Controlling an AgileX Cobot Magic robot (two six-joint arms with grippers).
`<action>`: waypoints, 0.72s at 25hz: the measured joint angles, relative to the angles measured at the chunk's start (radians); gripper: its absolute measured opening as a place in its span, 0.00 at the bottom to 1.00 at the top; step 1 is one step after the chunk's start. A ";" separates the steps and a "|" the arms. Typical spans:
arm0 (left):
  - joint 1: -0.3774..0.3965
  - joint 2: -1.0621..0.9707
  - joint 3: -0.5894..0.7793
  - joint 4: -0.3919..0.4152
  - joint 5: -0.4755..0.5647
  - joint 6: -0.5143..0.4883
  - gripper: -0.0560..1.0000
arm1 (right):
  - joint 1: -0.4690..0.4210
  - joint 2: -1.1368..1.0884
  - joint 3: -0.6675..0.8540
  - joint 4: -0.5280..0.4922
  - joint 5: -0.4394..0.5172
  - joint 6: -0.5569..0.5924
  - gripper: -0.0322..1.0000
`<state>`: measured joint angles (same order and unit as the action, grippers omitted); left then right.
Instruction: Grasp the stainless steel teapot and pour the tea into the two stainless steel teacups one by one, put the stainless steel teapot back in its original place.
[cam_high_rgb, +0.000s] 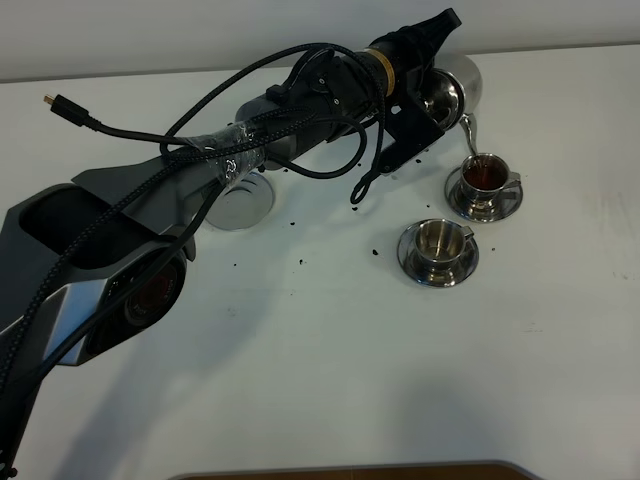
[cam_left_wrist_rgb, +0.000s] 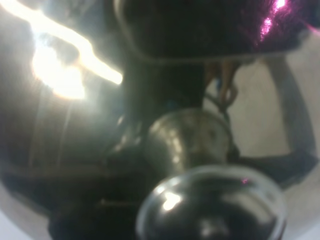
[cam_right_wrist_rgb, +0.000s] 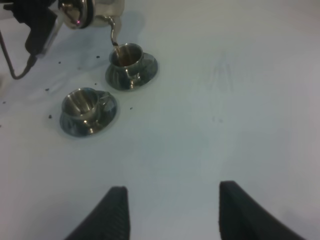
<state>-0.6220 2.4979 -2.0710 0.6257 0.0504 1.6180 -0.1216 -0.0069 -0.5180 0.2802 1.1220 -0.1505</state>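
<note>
Nearest the lens, my left arm (cam_high_rgb: 120, 250) reaches to the far right. My left hand (cam_high_rgb: 428, 90) is clamped on the stainless steel teapot (cam_high_rgb: 468, 82), which is tilted with its spout over the far teacup (cam_high_rgb: 486, 176); that cup holds brown tea. The near teacup (cam_high_rgb: 440, 243) shows only steel inside. The coaster (cam_high_rgb: 245, 205) lies well left of the cups, partly behind my arm. My right hand (cam_right_wrist_rgb: 170, 212) hangs above the worktop (cam_high_rgb: 350, 380), fingers apart.

Mirror-steel teapot (cam_high_rgb: 465, 85), reddish-brown tea (cam_high_rgb: 487, 176)
</note>
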 joint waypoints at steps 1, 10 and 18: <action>0.000 0.000 0.000 -0.005 0.000 -0.001 0.28 | 0.000 0.000 0.000 0.000 0.000 0.000 0.44; 0.000 0.000 0.000 -0.144 0.077 -0.001 0.28 | 0.000 0.000 0.000 0.000 0.000 0.000 0.44; 0.003 0.000 0.000 -0.213 0.121 -0.009 0.28 | 0.000 0.000 0.000 0.000 0.000 0.000 0.44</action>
<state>-0.6194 2.4979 -2.0710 0.4130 0.1712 1.6085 -0.1216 -0.0069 -0.5180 0.2802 1.1220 -0.1505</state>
